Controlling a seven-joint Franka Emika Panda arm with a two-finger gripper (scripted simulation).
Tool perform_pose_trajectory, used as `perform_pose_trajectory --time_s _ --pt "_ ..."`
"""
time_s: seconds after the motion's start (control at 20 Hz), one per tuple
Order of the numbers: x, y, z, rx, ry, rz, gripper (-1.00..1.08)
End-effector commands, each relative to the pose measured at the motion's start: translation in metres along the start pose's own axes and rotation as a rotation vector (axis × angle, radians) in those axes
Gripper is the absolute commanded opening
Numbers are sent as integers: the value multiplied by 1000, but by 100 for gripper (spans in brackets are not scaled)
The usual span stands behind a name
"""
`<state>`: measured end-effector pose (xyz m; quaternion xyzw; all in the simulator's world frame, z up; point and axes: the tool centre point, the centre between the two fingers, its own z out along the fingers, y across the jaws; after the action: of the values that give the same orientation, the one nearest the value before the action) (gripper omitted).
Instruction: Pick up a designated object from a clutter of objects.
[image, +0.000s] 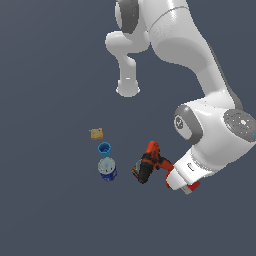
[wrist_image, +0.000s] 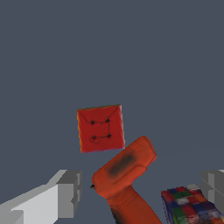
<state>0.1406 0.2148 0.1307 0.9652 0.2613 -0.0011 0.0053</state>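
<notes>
Wrist view shows the claw (wrist_image: 140, 192) spread wide with nothing between its fingers (wrist_image: 65, 194), one pale finger low on one side and the other at the opposite edge. Between them lies the orange-red drill (wrist_image: 124, 173), with a separate square red block (wrist_image: 100, 128) a little farther off, and the puzzle cube (wrist_image: 189, 204), with its small red, white and green squares, sits close beside the inner face of the far-edge finger, only partly inside the gap. I judge this to be the approach step: the claw is low over the clutter but has not closed on anything. The next move likely calls for a sideways shift so the cube sits centred between the fingers and the drill's handle is left outside them, then a short descent and a squeeze; closing from this pose risks catching the drill instead. In the exterior view the arm's hand (image: 182, 176) hangs just right of the drill, with the blue cup (image: 104, 148), the blue-white can (image: 107, 169) and the tan block (image: 97, 133) well apart to the left on the bench (image: 50, 210); the cube is hidden there.
</notes>
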Motion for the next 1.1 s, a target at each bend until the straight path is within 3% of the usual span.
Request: perform_pose_trajectory --time_s 0.0,0.45,1.05 --pt "9 -10 15 2 3 -26 100" --pt "24 -32 45 9 5 -76 100" --pt "24 -34 72 10 4 -78 100"
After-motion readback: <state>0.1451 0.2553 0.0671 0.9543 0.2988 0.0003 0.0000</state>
